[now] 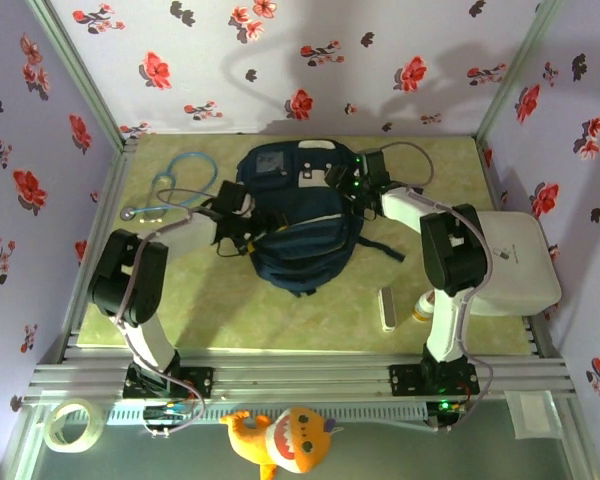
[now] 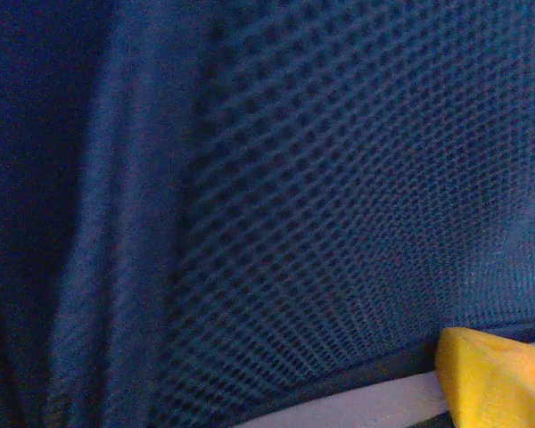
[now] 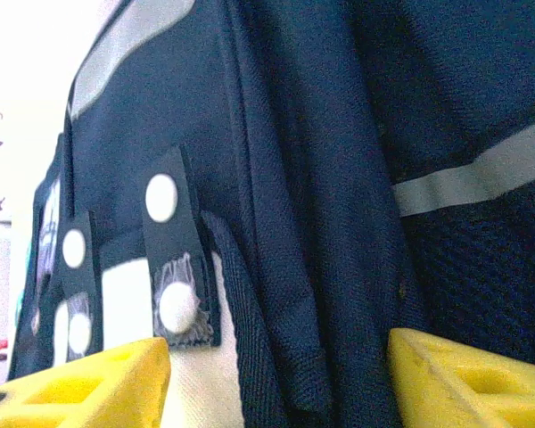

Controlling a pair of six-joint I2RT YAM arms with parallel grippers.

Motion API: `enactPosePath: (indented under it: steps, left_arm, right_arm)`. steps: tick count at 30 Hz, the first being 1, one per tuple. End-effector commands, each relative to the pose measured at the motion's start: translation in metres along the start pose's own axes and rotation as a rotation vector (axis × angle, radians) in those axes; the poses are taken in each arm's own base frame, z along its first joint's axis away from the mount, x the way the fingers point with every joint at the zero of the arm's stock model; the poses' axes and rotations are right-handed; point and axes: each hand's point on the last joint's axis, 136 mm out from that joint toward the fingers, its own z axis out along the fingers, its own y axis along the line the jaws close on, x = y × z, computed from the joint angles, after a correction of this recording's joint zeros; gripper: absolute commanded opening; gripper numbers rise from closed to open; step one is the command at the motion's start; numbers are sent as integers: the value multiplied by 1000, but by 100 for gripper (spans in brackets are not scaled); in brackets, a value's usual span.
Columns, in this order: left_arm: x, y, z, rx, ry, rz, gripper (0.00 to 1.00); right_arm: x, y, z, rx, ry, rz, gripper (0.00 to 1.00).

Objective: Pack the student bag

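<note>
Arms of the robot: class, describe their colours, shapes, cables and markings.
Both the left arm and right arm have white tubular links with bulky black joint housings, grey cables looped alongside, and small green lights. Their fingers are yellow, blocky, with hollow recesses.

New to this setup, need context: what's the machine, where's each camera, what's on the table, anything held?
Two robot arms, each with a two-finger gripper. The overhead view looks down on a table: the student bag in the middle, a stethoscope far left, a white case at right. The other two pictures come from wrist cameras; the yellow blocks are fingers. The left gripper stands open against the bag's mesh. The right gripper straddles a fold of the bag; whether it pinches, I cannot tell.
</note>
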Motion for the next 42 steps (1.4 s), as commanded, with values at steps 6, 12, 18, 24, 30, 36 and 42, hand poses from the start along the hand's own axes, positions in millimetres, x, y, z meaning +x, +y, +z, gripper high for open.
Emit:
enactPosePath:
  steps: [6,12,18,24,30,36,42]
  left_arm:
    - [8,-51,-13,66,-94,111,94]
    - [9,-29,-49,-67,-98,307,97]
    - [-11,-16,-78,-126,-108,423,97]
    - [-58,-10,-76,-127,-135,402,94]
    - [-97,-9,-48,-116,-121,440,77]
    - [-108,-10,-30,-36,-80,414,80]
    - [-103,-21,-4,79,-5,288,72]
  right_arm:
    - [-28,3,-56,63,-41,-60,68]
    - [-18,-1,-100,100,-30,-123,71]
    - [26,-15,-127,81,42,-61,71]
    - [71,-33,-138,101,94,-5,71]
    - [95,-47,-134,112,122,46,71]
    - [107,-38,-116,25,196,70,71]
    - [91,-50,-92,67,176,19,68]
